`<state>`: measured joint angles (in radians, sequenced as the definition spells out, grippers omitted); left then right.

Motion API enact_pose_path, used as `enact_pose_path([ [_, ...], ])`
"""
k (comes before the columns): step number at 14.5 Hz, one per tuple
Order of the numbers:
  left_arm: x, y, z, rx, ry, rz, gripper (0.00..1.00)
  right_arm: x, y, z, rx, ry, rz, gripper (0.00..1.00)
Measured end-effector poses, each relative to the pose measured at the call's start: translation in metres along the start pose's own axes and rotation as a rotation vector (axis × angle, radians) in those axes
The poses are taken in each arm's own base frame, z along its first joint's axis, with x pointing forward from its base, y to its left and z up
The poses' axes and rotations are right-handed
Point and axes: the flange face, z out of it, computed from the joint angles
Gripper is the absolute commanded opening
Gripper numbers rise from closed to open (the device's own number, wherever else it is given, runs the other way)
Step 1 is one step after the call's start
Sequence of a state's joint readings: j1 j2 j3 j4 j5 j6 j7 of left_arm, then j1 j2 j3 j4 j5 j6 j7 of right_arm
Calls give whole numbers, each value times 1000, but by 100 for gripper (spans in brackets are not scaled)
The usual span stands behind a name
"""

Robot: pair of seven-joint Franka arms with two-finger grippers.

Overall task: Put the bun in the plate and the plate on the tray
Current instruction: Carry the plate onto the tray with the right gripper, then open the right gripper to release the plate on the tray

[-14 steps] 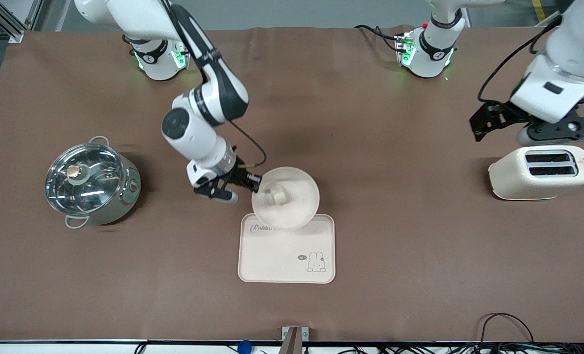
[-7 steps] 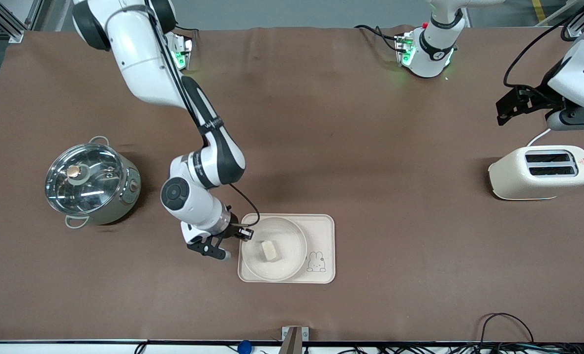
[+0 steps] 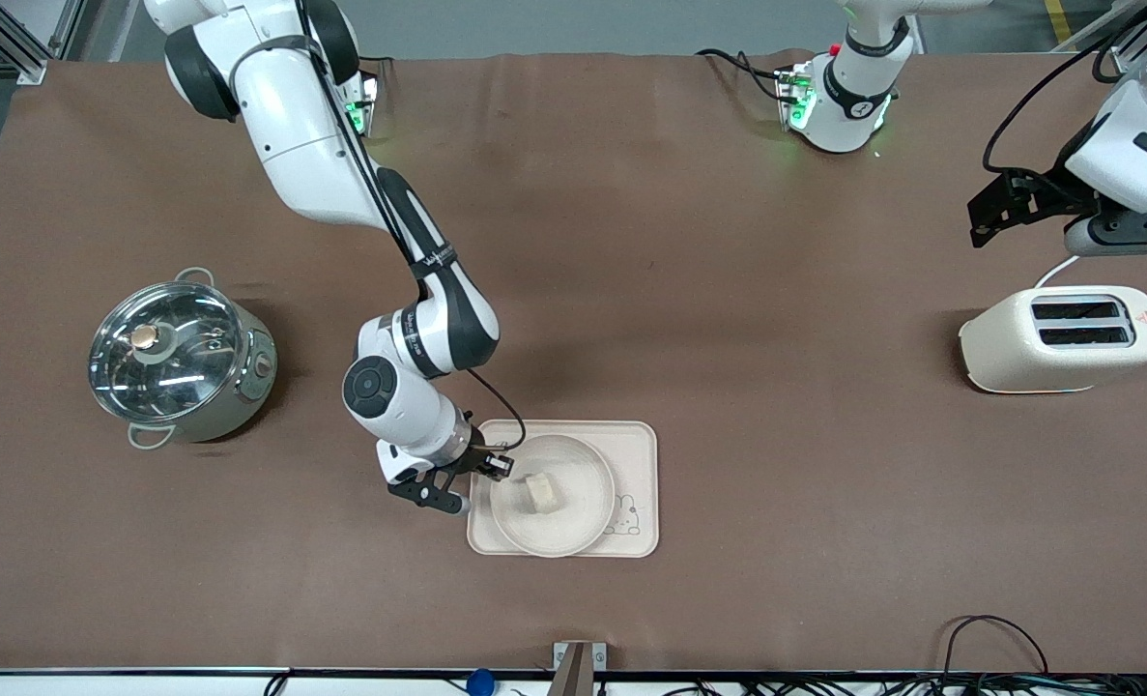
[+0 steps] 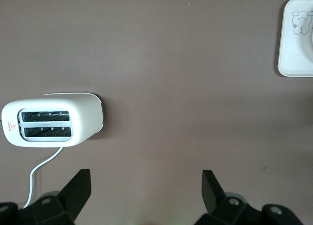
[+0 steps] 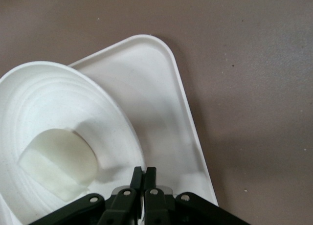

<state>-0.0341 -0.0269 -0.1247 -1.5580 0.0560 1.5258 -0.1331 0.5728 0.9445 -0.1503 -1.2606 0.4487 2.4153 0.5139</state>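
The round cream plate [image 3: 585, 480] sits on the rectangular tray [image 3: 637, 450], covering most of the half toward the right arm's end. The small bun [image 3: 540, 491] lies in the plate. My right gripper [image 3: 495, 470] is shut on the plate's rim at the edge toward the right arm's end. The right wrist view shows the fingertips [image 5: 139, 173] pinched on that rim, with the plate [image 5: 58, 102], the bun [image 5: 57, 161] and the tray [image 5: 156, 98] below. My left gripper [image 3: 981, 220] waits open in the air near the toaster, nothing between its fingers [image 4: 78, 186].
A cream toaster [image 3: 1061, 338] stands at the left arm's end of the table, also in the left wrist view as the toaster [image 4: 54, 120]. A steel pot with a glass lid [image 3: 182, 358] stands at the right arm's end. A corner of the tray [image 4: 293, 44] shows in the left wrist view.
My right gripper carried the plate with the bun from over the tray's farther edge down onto the tray, then shifted it slightly toward the left arm's end. The left arm drew back toward the table's end.
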Motion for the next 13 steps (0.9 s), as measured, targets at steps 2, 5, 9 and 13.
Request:
enact_pose_path([
  [2, 1, 0, 2, 0, -2, 0, 100, -3, 0, 2, -2, -4, 0, 0],
  [5, 1, 0, 5, 1, -8, 0, 100, -8, 0, 8, 4, 14, 0, 1],
  [9, 1, 0, 6, 1, -7, 0, 100, -15, -2, 13, 15, 9, 12, 27],
  [13, 1, 0, 6, 1, -7, 0, 100, -16, -5, 12, 21, 9, 42, 51],
])
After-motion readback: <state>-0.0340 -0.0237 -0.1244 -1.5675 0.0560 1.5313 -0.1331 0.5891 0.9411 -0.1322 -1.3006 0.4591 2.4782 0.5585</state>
